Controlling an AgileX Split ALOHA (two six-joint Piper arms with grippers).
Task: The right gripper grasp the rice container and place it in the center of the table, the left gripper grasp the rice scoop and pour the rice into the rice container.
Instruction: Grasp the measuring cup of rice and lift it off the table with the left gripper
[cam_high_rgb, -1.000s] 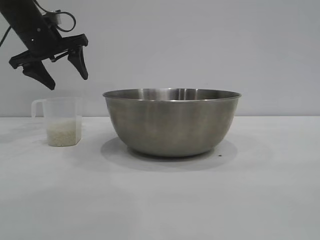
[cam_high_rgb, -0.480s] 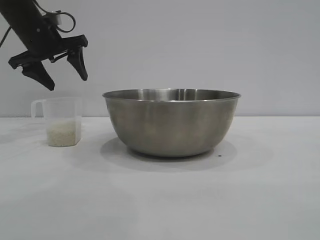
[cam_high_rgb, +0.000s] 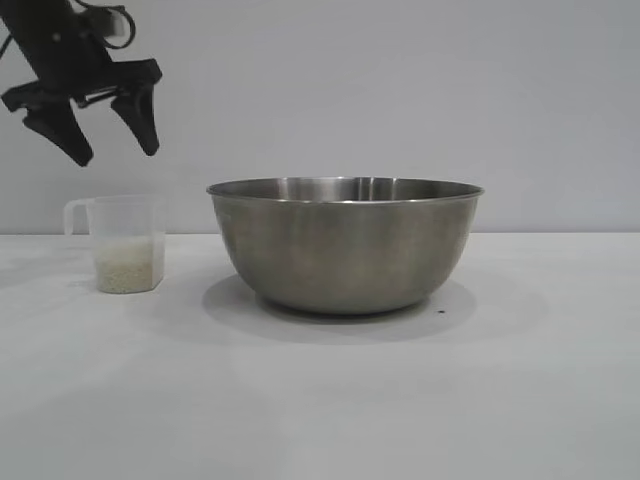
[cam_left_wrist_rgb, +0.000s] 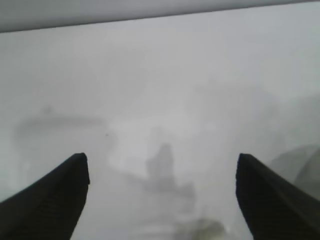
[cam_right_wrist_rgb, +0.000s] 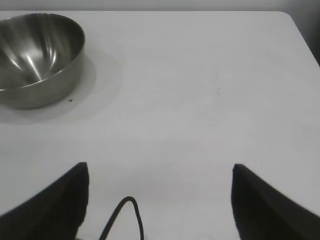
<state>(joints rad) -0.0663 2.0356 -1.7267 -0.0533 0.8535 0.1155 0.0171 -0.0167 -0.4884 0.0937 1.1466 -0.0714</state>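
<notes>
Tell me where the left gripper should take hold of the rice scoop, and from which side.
Judging by its pose, grip the rice scoop across its upper walls, coming straight down. It stands upright on the table with the rice low inside, so the upper walls are free. The left gripper hangs open above it. The handle juts away from the rice container, a narrower target.

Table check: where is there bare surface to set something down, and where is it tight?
The table is bare in front of the rice container and to its right. The tightest spot is the gap between the container and the rice scoop, under the open left gripper. The open right gripper hovers over bare tabletop beside the container.
</notes>
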